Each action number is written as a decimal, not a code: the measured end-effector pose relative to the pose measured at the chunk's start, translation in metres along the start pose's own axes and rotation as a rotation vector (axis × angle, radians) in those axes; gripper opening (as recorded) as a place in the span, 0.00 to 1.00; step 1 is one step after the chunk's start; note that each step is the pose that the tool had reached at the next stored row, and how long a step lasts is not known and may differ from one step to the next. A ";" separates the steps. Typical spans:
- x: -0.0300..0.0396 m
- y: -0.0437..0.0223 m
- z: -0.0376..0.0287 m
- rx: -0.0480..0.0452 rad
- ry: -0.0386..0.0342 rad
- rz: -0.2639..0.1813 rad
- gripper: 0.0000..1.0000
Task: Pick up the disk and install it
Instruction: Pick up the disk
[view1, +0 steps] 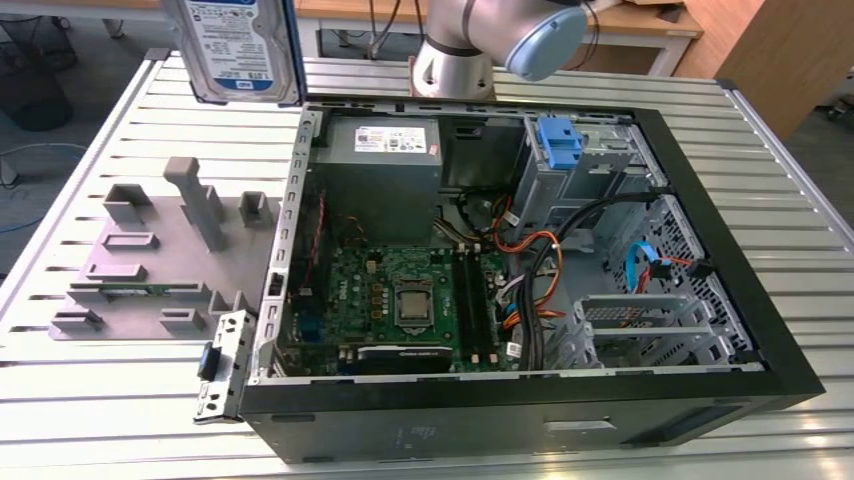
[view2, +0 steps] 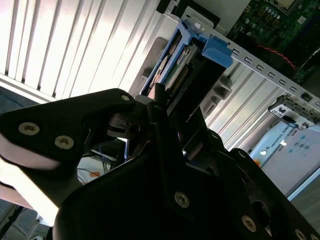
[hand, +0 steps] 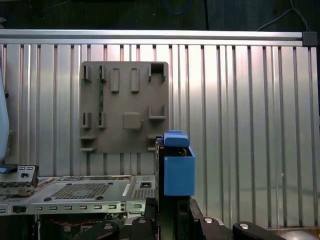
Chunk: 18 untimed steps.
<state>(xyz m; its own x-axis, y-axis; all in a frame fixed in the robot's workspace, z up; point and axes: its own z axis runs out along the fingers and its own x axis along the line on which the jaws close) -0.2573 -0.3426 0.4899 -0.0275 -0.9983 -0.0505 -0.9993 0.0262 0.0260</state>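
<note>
- Gripper (view2: 172, 107) pinches the disk (view2: 175, 67), closed tight on its near end.
- Exterior view: the disk (view1: 238, 50) hangs lifted, label outward, above the table (view1: 80, 400) just off the computer case's (view1: 767, 330) far corner.
- Step, as judged: pickup done, install not yet; seating calls for squaring the blue rails to a bay.
- First wrist view gives the disk (hand: 177, 172) edge-on near the grey fixture plate (hand: 125, 100); exterior view gives the case interior.

- Arm (view1: 451, 62): smooth silver-grey round joints in the exterior view, one closed with a pale blue cap (view1: 545, 42).
- Hand (view2: 165, 105): matte black, built of angular plates and linked bars in the second wrist view.
- Screws (view2: 181, 199): small silver round heads sunk in the black plates, in both wrist views.
</note>
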 end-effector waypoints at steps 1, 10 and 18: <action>0.0000 -0.0015 0.0000 0.0000 0.0000 0.000 0.35; -0.0004 -0.0154 -0.0004 0.0000 0.0001 0.000 0.35; -0.0008 -0.0279 -0.0007 0.0000 0.0001 0.000 0.35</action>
<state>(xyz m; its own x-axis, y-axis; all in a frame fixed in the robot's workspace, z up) -0.2294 -0.3426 0.4899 -0.0274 -0.9983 -0.0505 -0.9993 0.0261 0.0261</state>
